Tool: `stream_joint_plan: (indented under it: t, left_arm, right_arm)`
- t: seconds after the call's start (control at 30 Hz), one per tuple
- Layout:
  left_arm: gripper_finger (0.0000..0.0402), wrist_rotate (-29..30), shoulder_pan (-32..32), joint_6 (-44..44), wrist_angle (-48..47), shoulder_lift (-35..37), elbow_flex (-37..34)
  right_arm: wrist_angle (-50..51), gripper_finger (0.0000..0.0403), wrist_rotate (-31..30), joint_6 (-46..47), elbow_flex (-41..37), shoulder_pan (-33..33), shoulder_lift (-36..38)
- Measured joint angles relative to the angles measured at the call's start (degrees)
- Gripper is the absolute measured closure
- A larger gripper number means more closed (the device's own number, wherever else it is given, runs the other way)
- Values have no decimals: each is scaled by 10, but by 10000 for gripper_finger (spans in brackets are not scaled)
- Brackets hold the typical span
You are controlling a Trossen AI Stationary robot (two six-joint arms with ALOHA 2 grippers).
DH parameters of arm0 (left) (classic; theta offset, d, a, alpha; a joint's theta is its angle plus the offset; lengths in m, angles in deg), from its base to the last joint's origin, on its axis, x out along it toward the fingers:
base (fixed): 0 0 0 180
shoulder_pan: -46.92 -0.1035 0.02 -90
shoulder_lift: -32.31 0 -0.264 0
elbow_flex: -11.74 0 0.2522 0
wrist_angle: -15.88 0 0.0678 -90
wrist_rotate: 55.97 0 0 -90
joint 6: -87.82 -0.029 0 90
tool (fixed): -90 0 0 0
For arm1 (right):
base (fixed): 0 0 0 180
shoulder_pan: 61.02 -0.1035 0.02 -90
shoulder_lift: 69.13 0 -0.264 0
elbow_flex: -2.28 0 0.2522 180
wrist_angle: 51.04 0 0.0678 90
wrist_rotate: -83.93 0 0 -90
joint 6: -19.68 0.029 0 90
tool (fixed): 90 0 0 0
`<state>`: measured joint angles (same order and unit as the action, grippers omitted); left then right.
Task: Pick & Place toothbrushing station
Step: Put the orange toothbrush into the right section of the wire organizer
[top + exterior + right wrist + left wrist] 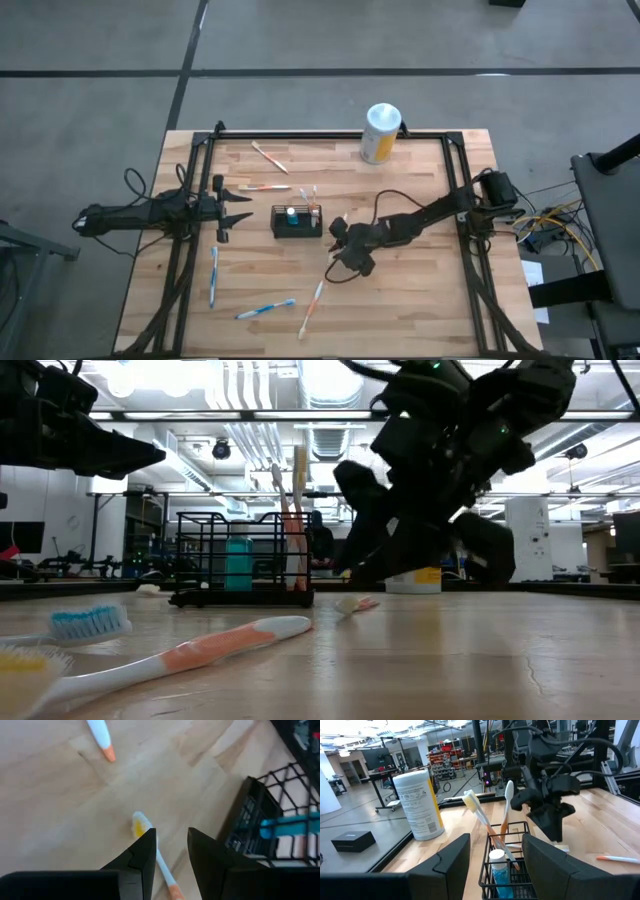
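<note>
Your right pincer [170, 851] hangs low over the tabletop [420, 300] just beside the black wire basket [297, 221], its fingers spread with a narrow gap and nothing between them. That gap straddles the shaft of a yellow-bristled toothbrush [141, 826] lying flat, so you look lined up to close across the handle rather than along it, which should give the firmer hold.

The basket, your toothbrushing station, sits mid-table and already carries two upright brushes [490, 815] leaning in one end and a white-capped blue tube [498, 865] beside them; they stand because the walls are lower than a brush is long.

Your left pincer [495, 865] waits on the basket's far side from the right one, spread and empty, pointing at it. More brushes lie loose around the basket; the white-topped canister [380, 132] stands well beyond it.
</note>
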<state>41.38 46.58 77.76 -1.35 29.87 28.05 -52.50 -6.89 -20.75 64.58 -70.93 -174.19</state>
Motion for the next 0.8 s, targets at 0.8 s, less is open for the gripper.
stream_joint_plan:
  t: [0.8]
  left_arm:
    - [216, 0, 0, 0, 0, 0, 0]
  right_arm:
    - [34, 296, 28, -16, 23, -2, -18]
